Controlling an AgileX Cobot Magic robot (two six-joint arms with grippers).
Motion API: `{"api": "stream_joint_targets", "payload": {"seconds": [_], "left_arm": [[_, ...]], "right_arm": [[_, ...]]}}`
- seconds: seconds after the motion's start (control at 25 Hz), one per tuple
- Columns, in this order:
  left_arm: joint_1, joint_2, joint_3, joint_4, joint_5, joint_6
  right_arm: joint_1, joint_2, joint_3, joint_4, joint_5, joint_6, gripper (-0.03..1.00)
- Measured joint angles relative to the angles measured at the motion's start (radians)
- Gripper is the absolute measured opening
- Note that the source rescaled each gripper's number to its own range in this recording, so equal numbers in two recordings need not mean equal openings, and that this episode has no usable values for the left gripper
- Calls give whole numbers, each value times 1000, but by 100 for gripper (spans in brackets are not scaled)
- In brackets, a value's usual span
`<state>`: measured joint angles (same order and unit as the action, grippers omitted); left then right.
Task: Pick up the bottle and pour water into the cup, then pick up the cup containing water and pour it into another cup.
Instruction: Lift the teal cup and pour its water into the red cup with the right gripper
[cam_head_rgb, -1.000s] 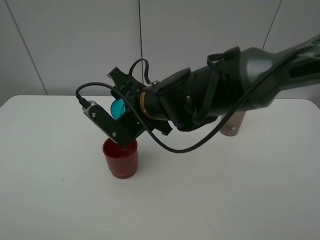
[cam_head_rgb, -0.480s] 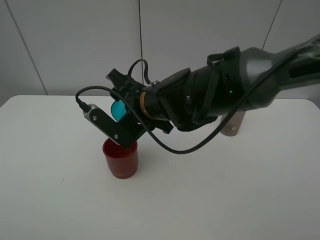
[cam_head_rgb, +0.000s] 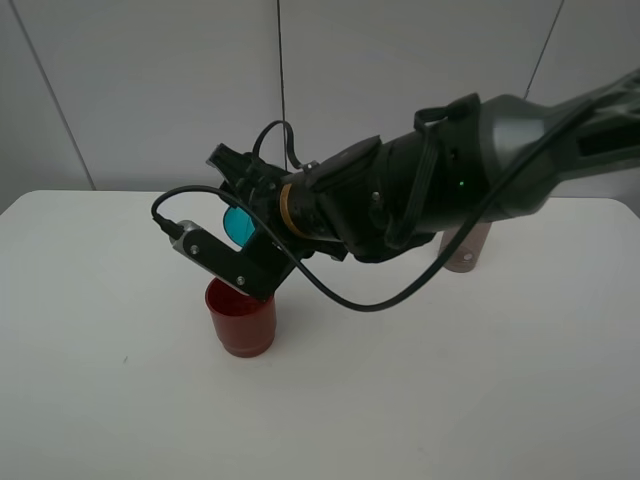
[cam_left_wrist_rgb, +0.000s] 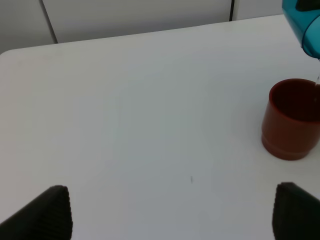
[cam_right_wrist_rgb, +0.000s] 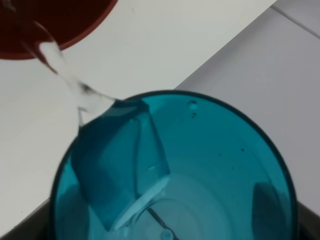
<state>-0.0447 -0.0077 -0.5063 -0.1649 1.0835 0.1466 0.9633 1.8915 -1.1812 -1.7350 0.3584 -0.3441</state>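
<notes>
Step in hand: second pour. Right claw (cam_head_rgb: 243, 232) grips teal cup (cam_head_rgb: 238, 222), tilted over red cup (cam_head_rgb: 241, 317) near the table's middle; water stream (cam_right_wrist_rgb: 60, 70) falling. Bottle (cam_head_rgb: 466, 247) at back-right. Next: empty, then right the cup.

Here's the right arm (cam_head_rgb: 470, 170): a thick, rounded shell in dark grey-green with a matte sheen, one tiny green light glowing on its flank. A brass-coloured ring (cam_head_rgb: 286, 208) bands the wrist. Glossy black cables (cam_head_rgb: 330, 290) loop loosely below and above it. The right gripper (cam_head_rgb: 243, 250) is angular black plastic, its flat finger plate dotted with small silver screws. In the left wrist view, two black ribbed pads (cam_left_wrist_rgb: 47, 212) show.
</notes>
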Motion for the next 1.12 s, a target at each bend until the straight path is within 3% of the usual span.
{"api": "stream_joint_targets", "payload": {"seconds": [0.36,1.12], "left_arm": [[0,0,0,0,0,0],[0,0,0,0,0,0]], "right_arm": [[0,0,0,0,0,-96,10],[7,0,-1,0,-27,-102,10]]}}
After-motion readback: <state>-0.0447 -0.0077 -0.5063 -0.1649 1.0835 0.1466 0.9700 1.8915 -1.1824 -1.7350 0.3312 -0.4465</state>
